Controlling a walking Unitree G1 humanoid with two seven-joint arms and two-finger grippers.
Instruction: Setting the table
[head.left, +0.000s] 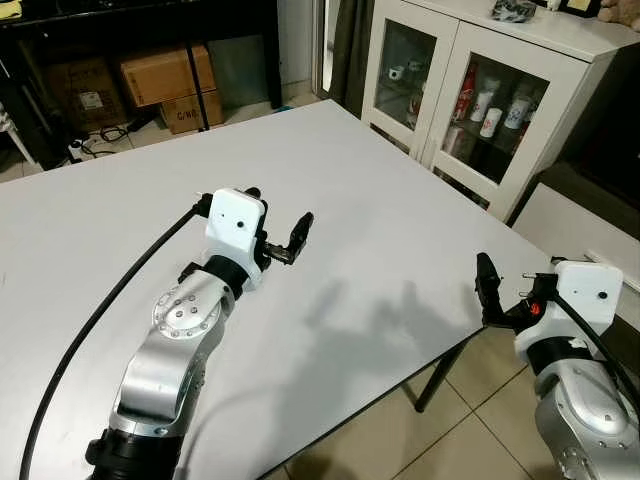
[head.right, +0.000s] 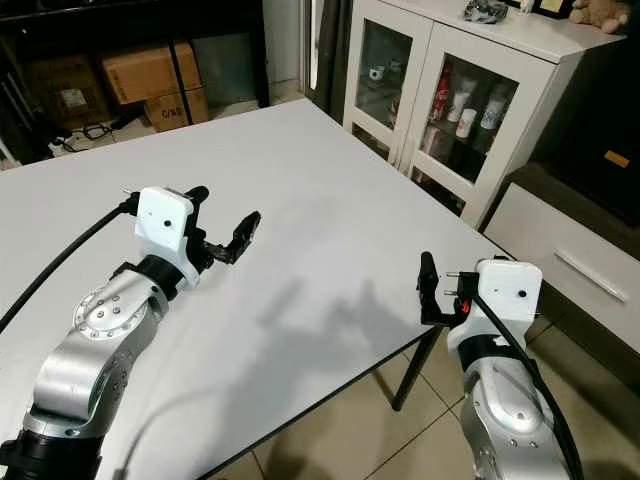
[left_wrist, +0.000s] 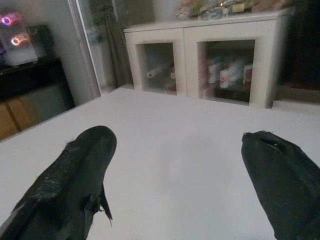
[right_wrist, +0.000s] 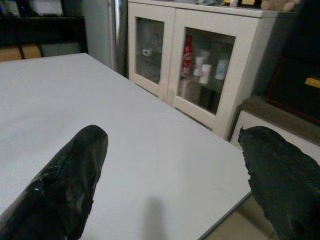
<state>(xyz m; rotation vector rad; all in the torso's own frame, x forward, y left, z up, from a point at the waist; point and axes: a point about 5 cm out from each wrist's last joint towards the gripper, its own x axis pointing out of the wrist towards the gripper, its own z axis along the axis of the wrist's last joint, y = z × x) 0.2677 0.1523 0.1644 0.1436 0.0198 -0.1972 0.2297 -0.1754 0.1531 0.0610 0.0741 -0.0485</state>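
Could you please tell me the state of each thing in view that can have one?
Left pincer: open, holding nothing, over the table.
Right pincer: open, holding nothing, at the table's near right edge.
White table: bare top.
Cabinet doors: shut, cups and a red bottle behind the glass.
Cardboard boxes: closed.

White glass-door cabinet (head.left: 500, 90); cardboard boxes (head.left: 170, 75) behind.

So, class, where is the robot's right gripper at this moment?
In the left eye view the right gripper hangs open at the white table's right edge, near the glass-fronted cabinet.
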